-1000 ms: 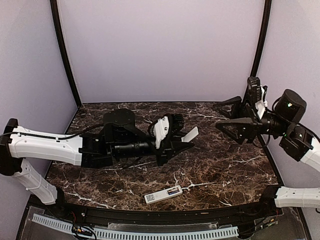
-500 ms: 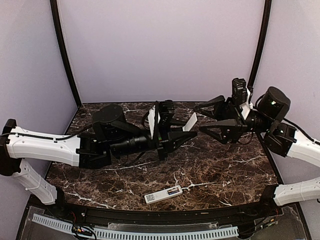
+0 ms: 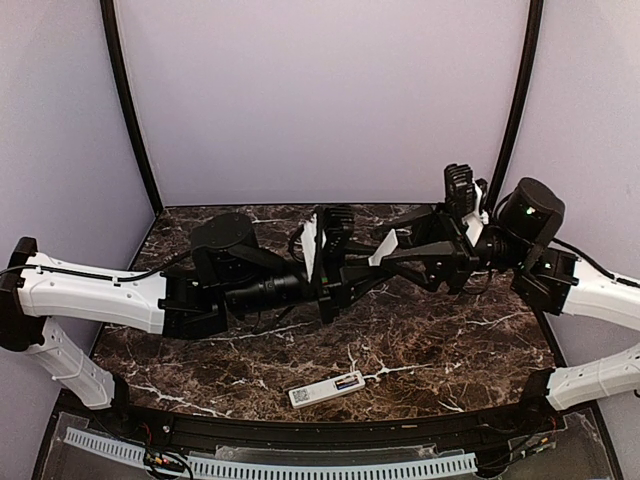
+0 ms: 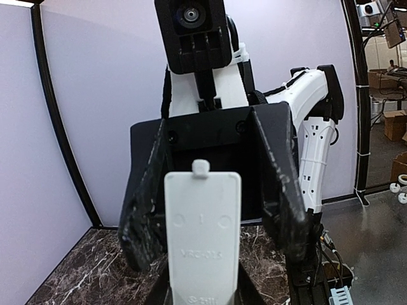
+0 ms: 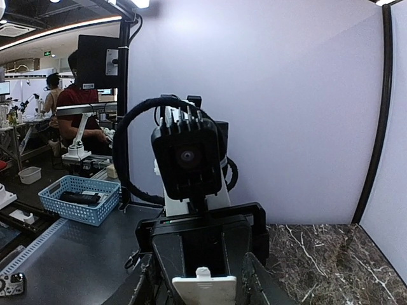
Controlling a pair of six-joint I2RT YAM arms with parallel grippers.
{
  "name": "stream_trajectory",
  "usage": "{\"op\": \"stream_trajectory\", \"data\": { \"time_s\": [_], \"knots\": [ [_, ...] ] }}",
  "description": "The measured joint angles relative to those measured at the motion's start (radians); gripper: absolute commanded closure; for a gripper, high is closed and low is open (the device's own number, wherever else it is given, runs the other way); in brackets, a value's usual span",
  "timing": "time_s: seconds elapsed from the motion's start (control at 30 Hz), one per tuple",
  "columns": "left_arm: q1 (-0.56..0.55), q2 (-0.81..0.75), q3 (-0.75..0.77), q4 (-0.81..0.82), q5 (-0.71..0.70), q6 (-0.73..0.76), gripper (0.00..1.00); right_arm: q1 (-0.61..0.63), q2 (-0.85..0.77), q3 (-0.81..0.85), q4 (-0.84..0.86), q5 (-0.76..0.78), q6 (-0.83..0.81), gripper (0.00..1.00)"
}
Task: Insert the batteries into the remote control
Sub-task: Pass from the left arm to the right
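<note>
White battery cover (image 4: 202,235) pinched in left pincer (image 3: 368,272); right pincer (image 3: 392,251) half wide, straddling it, no grip yet. Remote control (image 3: 327,388) on table (image 3: 450,340) near front edge, batteries (image 3: 348,382) seemingly inside. Better close squarely on cover edges.

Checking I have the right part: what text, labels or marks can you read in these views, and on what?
"VRC", then characters too faint to be sure of: embossed on the white cover plate.
Two small circles with a stroke between them: embossed higher on that plate.
Too small to read: the sticker on the remote control.
Too blurred: the green sign in the background room.
</note>
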Motion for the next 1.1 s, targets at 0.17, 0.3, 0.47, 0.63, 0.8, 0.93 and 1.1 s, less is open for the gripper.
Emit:
{"op": "stream_trajectory", "data": {
  "time_s": [0.17,0.3,0.47,0.63,0.8,0.93,1.1],
  "knots": [
    [0.000,0.000,0.000,0.002,0.000,-0.001,0.96,0.001,0.006,0.000,-0.001,0.003,0.005,0.73],
    [0.000,0.000,0.000,0.002,-0.004,-0.014,0.96,0.003,0.006,0.000,-0.003,0.022,-0.006,0.83],
    [0.000,0.000,0.000,0.002,-0.005,-0.026,0.77,0.003,0.008,0.010,-0.026,0.030,-0.020,0.89],
    [0.000,-0.003,-0.006,0.001,-0.024,-0.015,0.30,0.004,0.008,0.041,-0.118,0.047,-0.025,0.90],
    [0.000,-0.047,-0.077,-0.042,-0.055,0.000,0.20,0.004,-0.004,0.094,-0.302,0.102,-0.068,0.90],
    [0.000,-0.099,-0.135,-0.203,-0.085,-0.003,0.19,0.002,-0.023,0.145,-0.484,0.161,-0.124,0.90],
    [0.000,-0.108,-0.231,-0.388,-0.105,-0.053,0.15,-0.024,-0.027,0.173,-0.660,0.206,-0.172,0.90]
  ]
}}
